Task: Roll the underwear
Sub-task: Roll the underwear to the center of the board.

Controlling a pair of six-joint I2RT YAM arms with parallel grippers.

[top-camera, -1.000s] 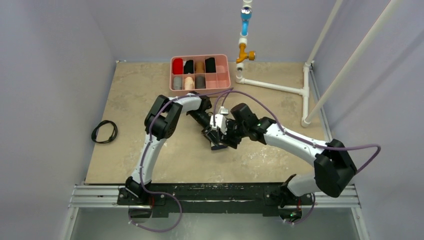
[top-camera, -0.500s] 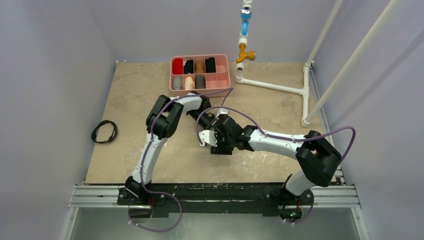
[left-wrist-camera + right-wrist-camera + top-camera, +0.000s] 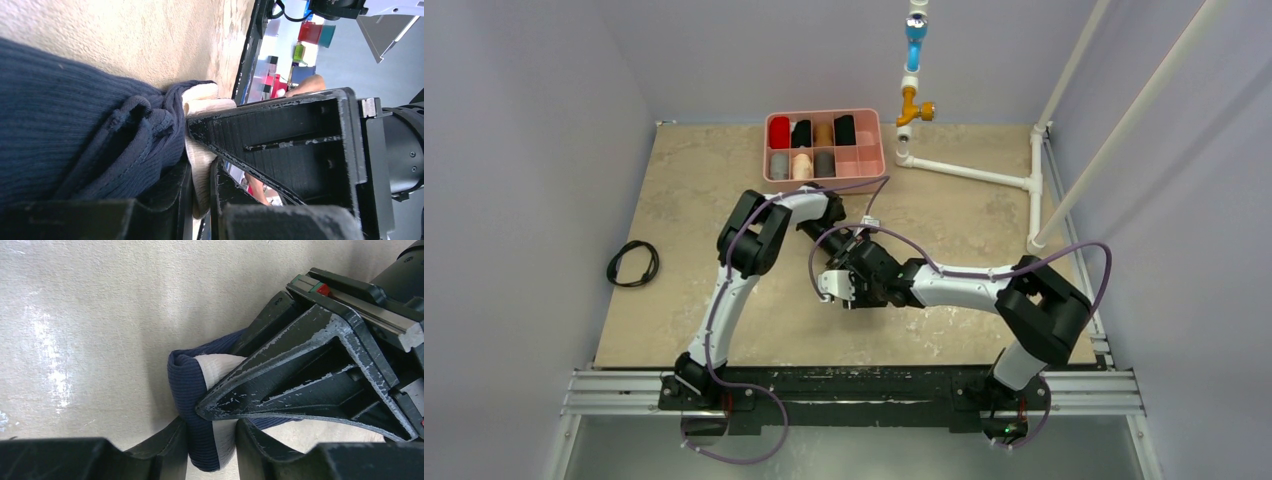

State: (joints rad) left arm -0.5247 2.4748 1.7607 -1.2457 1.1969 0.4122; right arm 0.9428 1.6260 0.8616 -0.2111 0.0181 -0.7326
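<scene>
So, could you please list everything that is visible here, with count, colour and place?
table: 1, beige, under everything
tray: 1, pink, far edge of the table
rolls: 7, two black, two grey, one each red, tan, peach, in the tray
cable: 1, black, coiled at the table's left
pipe frame: 1, white with orange and blue fittings, far right
underwear: 1, navy with cream band, table centre
left gripper: 1, black, shut on the underwear
right gripper: 1, black, shut on the underwear

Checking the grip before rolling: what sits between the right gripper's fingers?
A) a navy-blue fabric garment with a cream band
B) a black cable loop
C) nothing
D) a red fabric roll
A: in the right wrist view the navy-blue fabric underwear with its cream band fills the gap of the right gripper.
</scene>
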